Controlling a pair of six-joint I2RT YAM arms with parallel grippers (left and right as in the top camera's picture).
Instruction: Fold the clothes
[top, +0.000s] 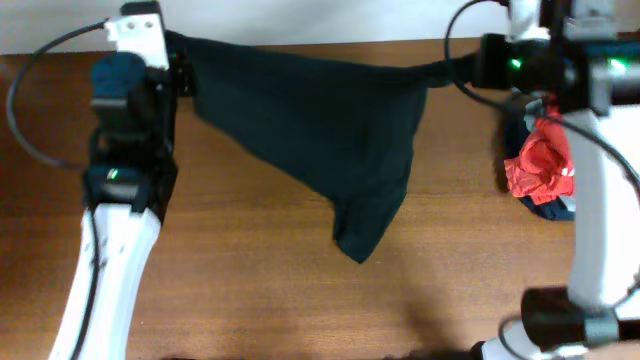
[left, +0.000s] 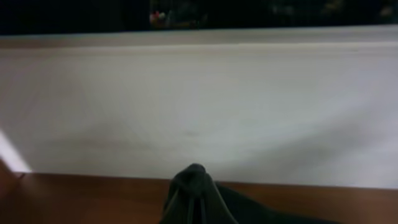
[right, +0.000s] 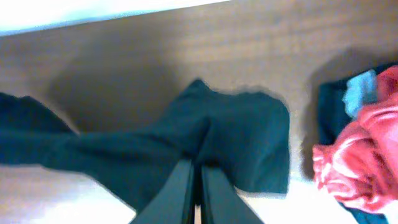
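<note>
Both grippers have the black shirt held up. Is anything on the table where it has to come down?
Nothing visible. The table under the black shirt is bare wood; the red shirt lies off to the right, apart from it.

1. The black T-shirt (top: 320, 120) stretches across the far strip of the table (top: 250, 300), with the left gripper (top: 183, 72) and the right gripper (top: 462, 68) each clamped on a corner. No straight path crosses that strip.
2. Its tapering tip points toward mid-table. Bare wood lies open on both flanks and along the whole near side.
3. The left arm (top: 115, 240) blocks the left edge and the right arm (top: 600, 230) the right edge.
4. A red shirt (top: 540, 165) heaped on a navy garment (top: 555, 208) sits just beside the right arm, with a bare gap between it and the black fabric.
5. A pale wall (left: 199, 106) closes off the far edge, seemingly close, though the left wrist view is blurred.
</note>
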